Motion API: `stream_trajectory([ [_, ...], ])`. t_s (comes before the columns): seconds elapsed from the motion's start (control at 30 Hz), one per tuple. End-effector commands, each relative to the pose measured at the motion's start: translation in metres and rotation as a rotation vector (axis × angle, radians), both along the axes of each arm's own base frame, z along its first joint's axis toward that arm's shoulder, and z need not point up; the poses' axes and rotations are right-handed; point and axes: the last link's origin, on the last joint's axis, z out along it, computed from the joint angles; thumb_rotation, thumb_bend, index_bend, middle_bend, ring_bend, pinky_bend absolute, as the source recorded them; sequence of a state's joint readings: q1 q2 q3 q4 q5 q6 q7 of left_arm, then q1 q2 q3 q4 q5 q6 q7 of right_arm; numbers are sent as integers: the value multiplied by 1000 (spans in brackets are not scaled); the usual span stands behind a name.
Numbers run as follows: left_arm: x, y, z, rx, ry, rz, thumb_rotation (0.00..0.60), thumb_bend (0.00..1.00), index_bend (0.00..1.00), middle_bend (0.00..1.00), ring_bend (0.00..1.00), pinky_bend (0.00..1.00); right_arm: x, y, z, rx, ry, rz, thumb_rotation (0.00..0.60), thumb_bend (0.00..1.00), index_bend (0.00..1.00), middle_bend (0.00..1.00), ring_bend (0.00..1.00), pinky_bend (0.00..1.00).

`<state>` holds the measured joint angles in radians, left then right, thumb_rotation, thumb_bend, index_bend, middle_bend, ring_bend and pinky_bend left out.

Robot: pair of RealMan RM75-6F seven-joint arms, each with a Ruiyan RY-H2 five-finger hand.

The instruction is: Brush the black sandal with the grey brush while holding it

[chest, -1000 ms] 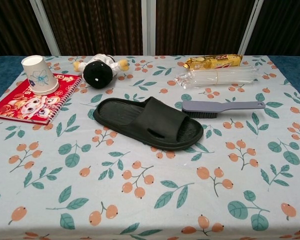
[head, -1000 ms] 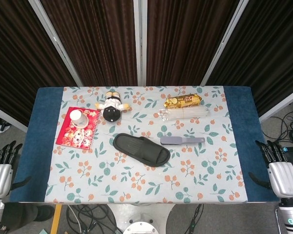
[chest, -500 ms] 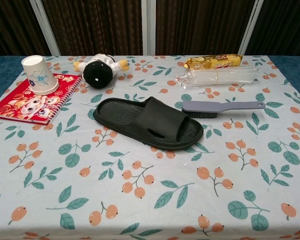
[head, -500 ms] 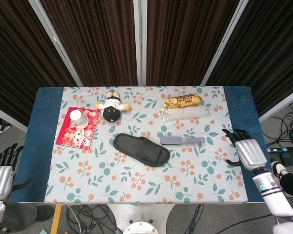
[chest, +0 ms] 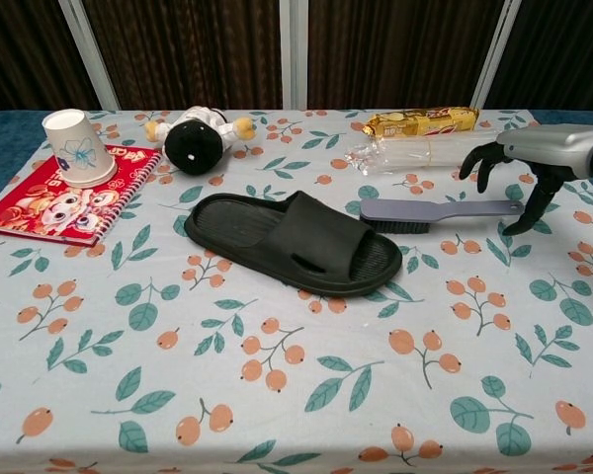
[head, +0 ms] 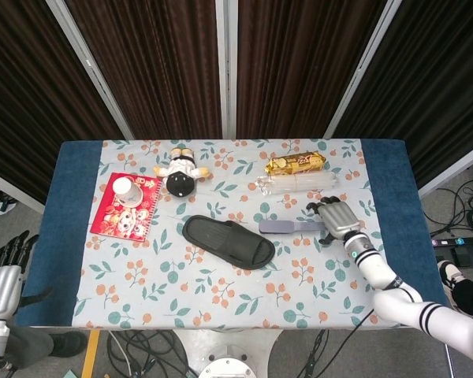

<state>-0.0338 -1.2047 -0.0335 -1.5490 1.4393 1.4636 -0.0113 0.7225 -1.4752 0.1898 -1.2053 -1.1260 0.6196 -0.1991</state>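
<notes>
The black sandal (head: 228, 241) (chest: 295, 242) lies flat in the middle of the floral cloth. Just right of its toe end lies the grey brush (head: 293, 227) (chest: 438, 211), bristles down, its handle pointing right. My right hand (head: 336, 219) (chest: 522, 166) hovers over the end of that handle with its fingers spread and curved down, holding nothing. My left hand (head: 1, 279) stays off the table at the lower left edge of the head view, fingers apart and empty.
A bundle of clear plastic straws (chest: 430, 151) and a gold snack pack (chest: 421, 120) lie behind the brush. A black-and-white plush toy (chest: 196, 139) sits at the back. At the left, a paper cup (chest: 77, 148) stands on a red notebook (chest: 67, 195).
My right hand has come in from the table's right edge to just above the brush handle. The left hand, sandal and brush have not moved.
</notes>
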Motion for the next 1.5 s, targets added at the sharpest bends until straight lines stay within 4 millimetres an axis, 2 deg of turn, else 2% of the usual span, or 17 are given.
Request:
stream_trajectory([
  [0.03, -1, 0, 0, 0, -2, 0, 600, 165, 112, 121, 56, 122, 4, -5, -6, 20, 11, -6, 600, 9, 358, 382, 219, 211],
  [0.2, -2, -1, -2, 0, -7, 5, 600, 165, 112, 121, 56, 122, 4, -8, -9, 38, 31, -25, 600, 10, 403, 417, 252, 255],
  [0.57, -5, -2, 0, 17, -7, 10, 600, 165, 112, 121, 56, 122, 8, -9, -20, 91, -14, -86, 600, 27, 454, 487, 387, 478],
  [1.13, -7, -6, 1, 31, -12, 18, 600, 166, 112, 121, 56, 122, 9, -11, -28, 161, -125, -210, 600, 34, 561, 611, 585, 749],
  [1.5, -9, -6, 1, 42, -18, 25, 600, 166, 112, 121, 57, 122, 14, -15, -32, 173, -182, -234, 600, 35, 704, 713, 757, 917],
])
